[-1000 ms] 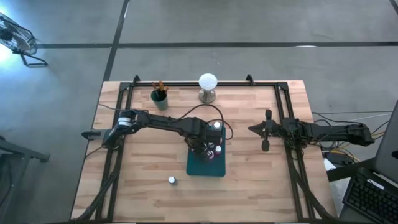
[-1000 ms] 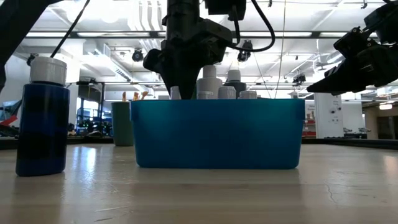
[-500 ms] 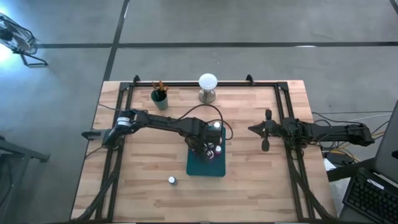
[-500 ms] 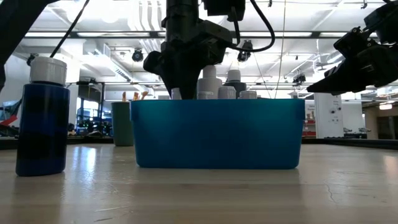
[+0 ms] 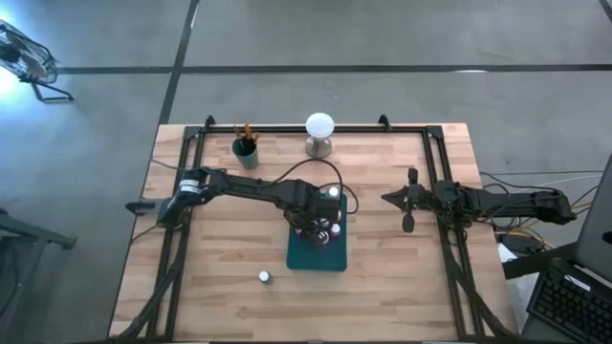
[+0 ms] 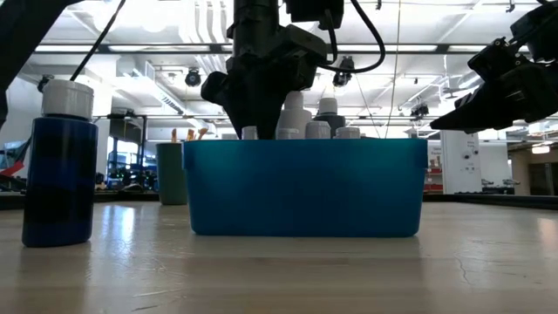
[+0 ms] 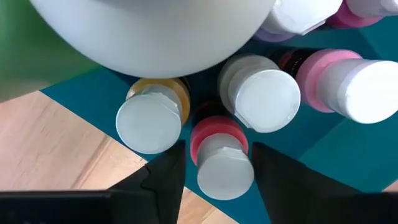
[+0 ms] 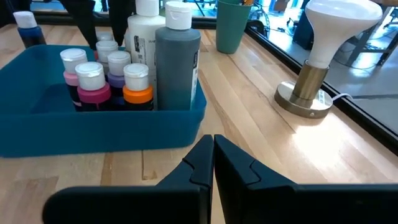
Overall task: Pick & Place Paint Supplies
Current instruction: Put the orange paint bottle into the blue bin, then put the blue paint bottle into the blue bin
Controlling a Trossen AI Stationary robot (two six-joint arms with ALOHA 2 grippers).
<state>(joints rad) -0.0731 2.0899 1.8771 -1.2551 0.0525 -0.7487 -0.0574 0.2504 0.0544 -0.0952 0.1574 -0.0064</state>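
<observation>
The teal tray [image 5: 316, 256] stands mid-table and holds several white-capped paint bottles upright. My left gripper [image 7: 217, 149] points down into the tray's far left part [image 5: 314, 225], open. Its fingers stand on either side of a small red bottle [image 7: 224, 171] with a gap to its cap. That bottle stands on the tray floor beside a yellow one [image 7: 149, 121]. A dark blue bottle [image 5: 265, 277] stands alone on the table near the front edge. My right gripper [image 8: 213, 146] waits shut at the table's right [image 5: 390, 199].
A green cup [image 5: 245, 151] holding brushes stands at the far left. A white ball lamp on a metal base [image 5: 319, 129] stands at the far middle. Tall grey [image 8: 177, 62] and white [image 8: 144, 37] bottles fill the tray's far end. Bare wood lies around the tray.
In the low view the small white cap under my left gripper sits a little lower behind the tray wall than before. Both arms have kept their places.
</observation>
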